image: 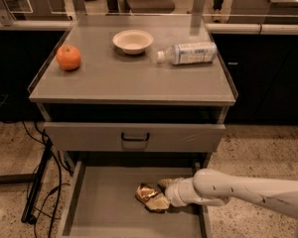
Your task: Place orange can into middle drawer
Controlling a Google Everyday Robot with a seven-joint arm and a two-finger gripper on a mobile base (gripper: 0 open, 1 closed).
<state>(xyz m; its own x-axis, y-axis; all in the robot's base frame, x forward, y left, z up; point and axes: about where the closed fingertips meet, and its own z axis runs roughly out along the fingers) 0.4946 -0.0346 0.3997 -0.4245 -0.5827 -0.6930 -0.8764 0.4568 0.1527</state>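
Speckled floor (pixel 260 148), black cables (pixel 37 192) at left, dim room w/ other furniture behind. Grey cabinet surface (pixel 134 78) carries 3 things: 1 orange fruit (pixel 68 57) at left, 1 white bowl (pixel 133 41), 1 clear bottle (pixel 187 53) on its side. 1 drawer face (pixel 84 137) w/ black handle (pixel 135 137) is closed. Below it the middle drawer (pixel 104 217) stands open; 1 orange can (pixel 145 192) lies on its floor, right of centre, w/ the gripper (pixel 157 194) open beside it, arm (pixel 248 192) reaching from the right.

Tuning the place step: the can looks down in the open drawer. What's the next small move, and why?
Probably draw the gripper back out. The orange can appears to lie on the floor of the middle drawer, with the gripper right against its right side, so placement looks done.
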